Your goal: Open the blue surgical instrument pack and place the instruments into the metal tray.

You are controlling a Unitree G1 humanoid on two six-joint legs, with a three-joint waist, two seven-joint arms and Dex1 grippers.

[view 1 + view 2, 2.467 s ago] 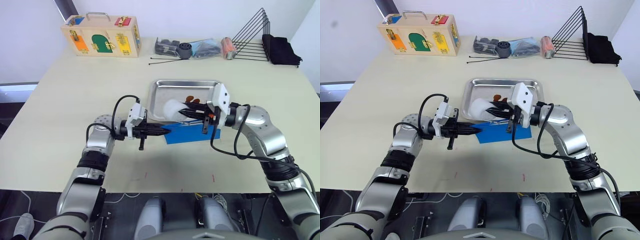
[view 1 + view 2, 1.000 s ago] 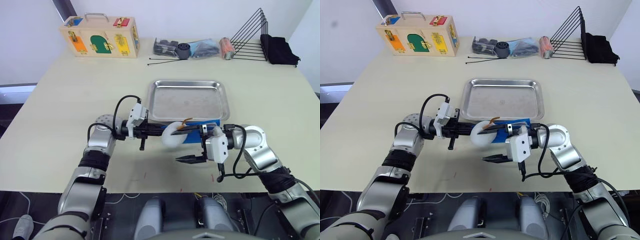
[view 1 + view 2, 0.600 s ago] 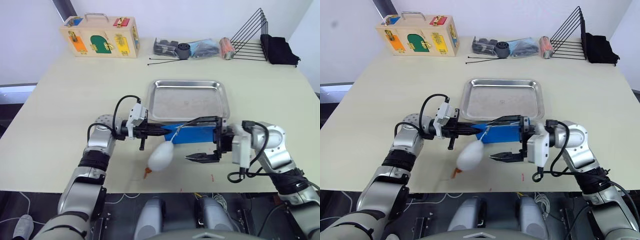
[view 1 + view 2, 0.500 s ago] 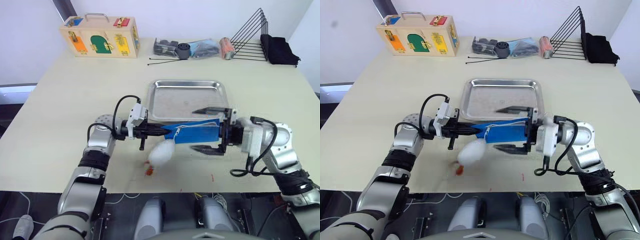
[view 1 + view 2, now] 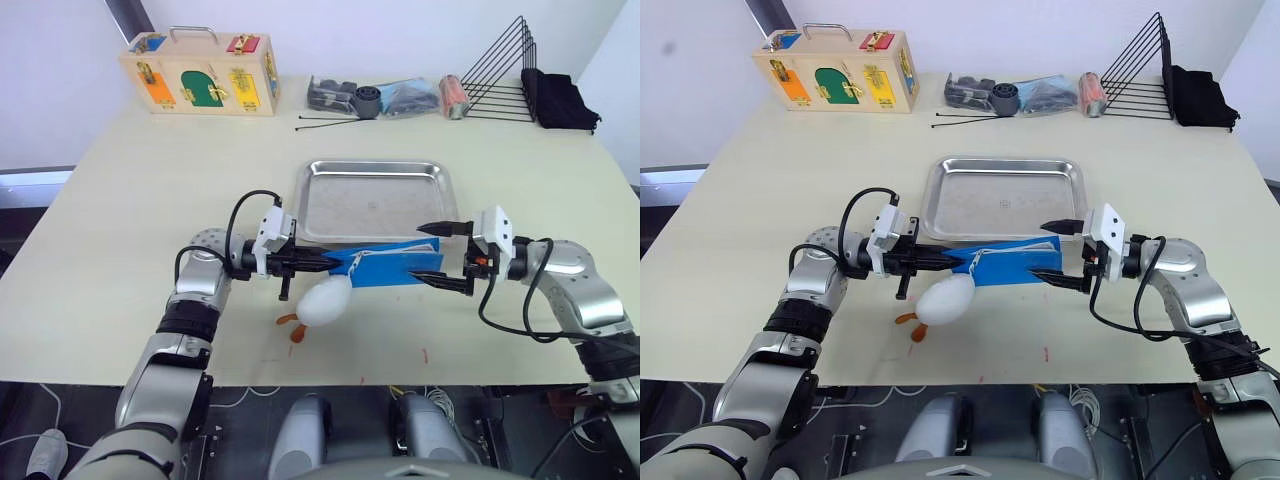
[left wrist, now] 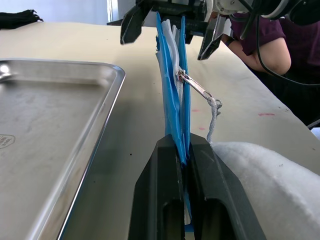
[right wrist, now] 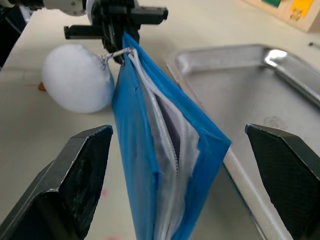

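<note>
The blue surgical instrument pack stands on edge just in front of the metal tray. My left gripper is shut on the pack's left end. My right gripper is open, its two fingers straddling the pack's right end without touching it. The pack's top seam gapes, showing white zipper teeth. A white oval pad hangs by a string from the zipper pull and rests on the table. The instruments are hidden inside the pack. The tray is bare.
At the table's far edge stand a wooden latch box, black rods, small clutter, a black wire rack and a black cloth. Small orange bits lie by the pad. A person's arm is beyond the table.
My right gripper moved down and sideways to the pack's right end, and opened. The white pad swung down from the pack onto the table. The left gripper kept its hold.
</note>
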